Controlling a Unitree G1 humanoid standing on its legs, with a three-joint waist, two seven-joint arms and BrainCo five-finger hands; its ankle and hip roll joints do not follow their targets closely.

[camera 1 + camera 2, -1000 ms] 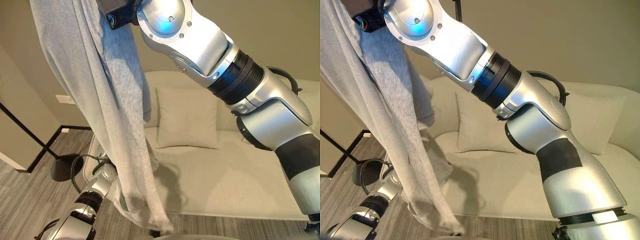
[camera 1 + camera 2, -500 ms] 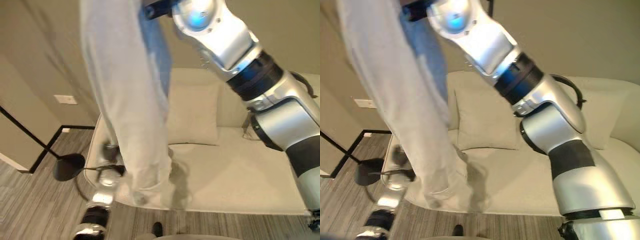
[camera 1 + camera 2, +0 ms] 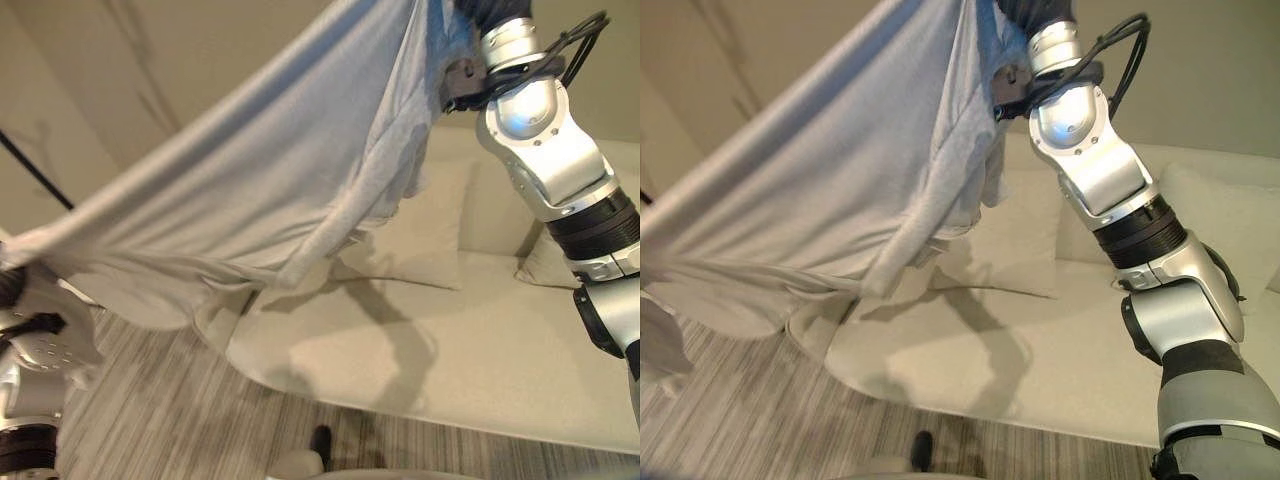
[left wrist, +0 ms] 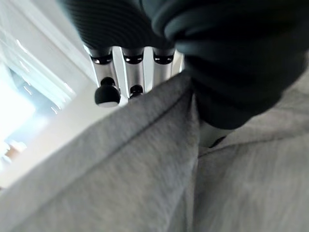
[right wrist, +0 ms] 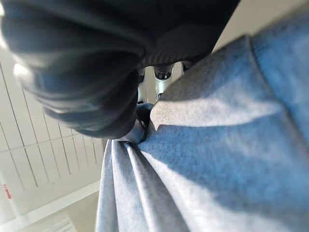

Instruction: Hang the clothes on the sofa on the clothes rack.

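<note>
A light grey garment (image 3: 260, 190) is stretched in the air in front of the cream sofa (image 3: 480, 370). My right hand (image 3: 492, 10) is raised high at the upper right. In the right wrist view its fingers (image 5: 163, 73) are curled on the garment's bunched upper end (image 5: 217, 145). The cloth slopes down to the lower left, where my left hand (image 4: 133, 72) has its fingers curled over the other edge (image 4: 145, 169). The garment's middle sags in folds above the sofa's left end.
Two cream cushions (image 3: 420, 240) lean on the sofa's back behind the garment. A thin black bar (image 3: 35, 170) slants along the wall at the far left. Striped grey carpet (image 3: 150, 400) lies in front of the sofa.
The camera has shifted. The garment hung straight down from the right hand; now the left hand holds its lower end out to the left, and the right arm has swung right and somewhat down.
</note>
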